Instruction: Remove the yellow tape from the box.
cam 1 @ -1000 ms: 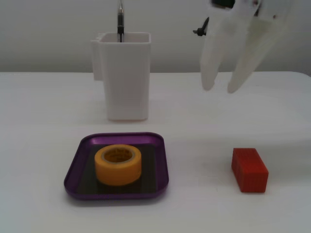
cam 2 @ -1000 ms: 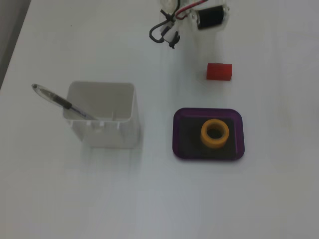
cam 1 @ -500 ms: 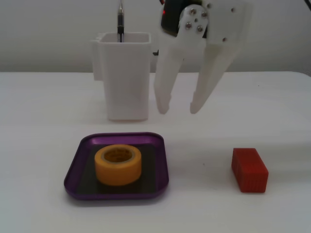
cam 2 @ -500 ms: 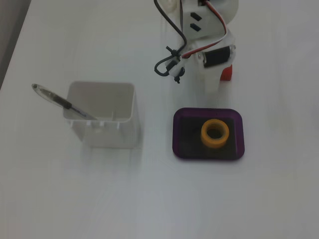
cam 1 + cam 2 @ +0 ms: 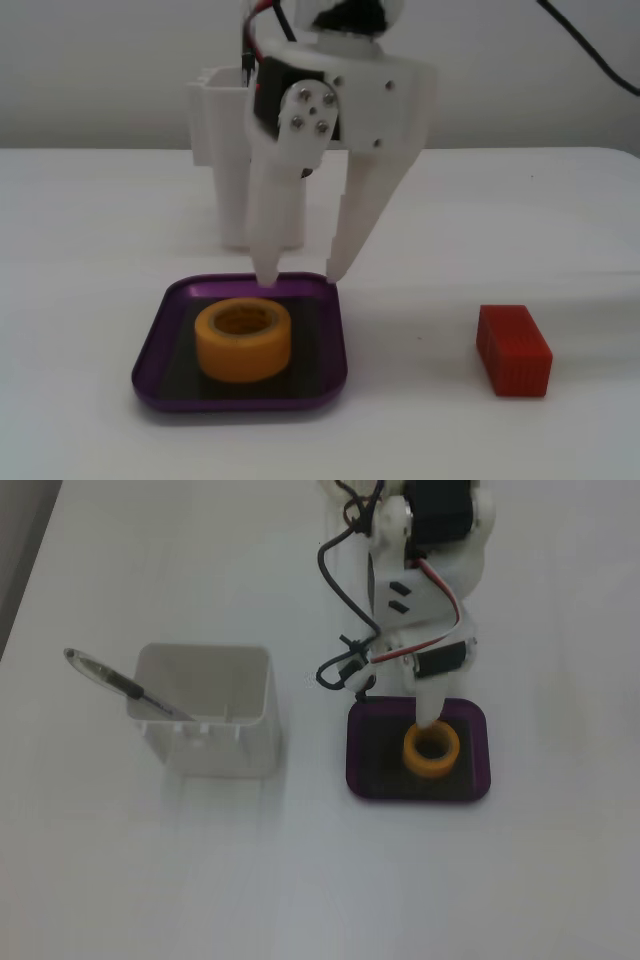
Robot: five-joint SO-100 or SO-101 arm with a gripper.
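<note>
A small thick roll of yellow-orange tape point(image 5: 243, 339) with a round hole in the middle lies flat inside a shallow square purple metal tray point(image 5: 160, 340) with rounded corners and a dark bottom. The tray sits on a white table point(image 5: 100, 250). In a fixed view from the front, the roll is near the middle of the tray, a bit to the left.

The white plastic gripper point(image 5: 302, 276) points down over the back edge of the tray. Its two fingers are spread apart with nothing between them. The tips hang just behind and above the roll, and from the front they do not seem to touch it. In a fixed view from above, the gripper point(image 5: 428, 718) covers the back edge of the roll point(image 5: 432, 752), so it is hard to say if they touch there.

A small red block point(image 5: 513, 350) lies on the table, well apart from the tray on the right in the front view. A tall white plastic cup point(image 5: 208, 712) stands well apart from the tray point(image 5: 365, 770), with a pen point(image 5: 115, 680) leaning in it.
</note>
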